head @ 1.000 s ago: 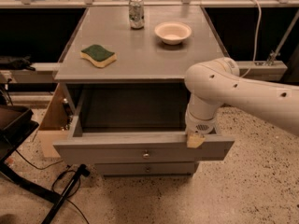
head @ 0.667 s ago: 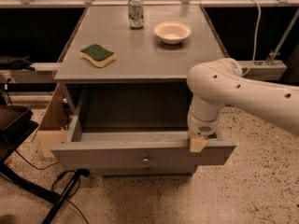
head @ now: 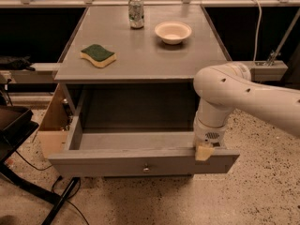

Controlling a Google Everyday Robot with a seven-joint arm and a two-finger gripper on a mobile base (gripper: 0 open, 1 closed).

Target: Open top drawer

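the gripper (head: 204, 151) is seen lowered onto the upper front edge of the top drawer (head: 140, 161), near its right end; whether it is spread or closed cannot be told. the drawer is drawn well out beneath the grey table (head: 140, 64), its plain interior exposed. a sponge (head: 97, 55), a can (head: 136, 12) and a bowl (head: 173, 32) are set on the tabletop.

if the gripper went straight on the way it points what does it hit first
The gripper points down at the front edge of the top drawer, near its right end. It would meet that edge first, and likely touches it already, though depth is unclear.
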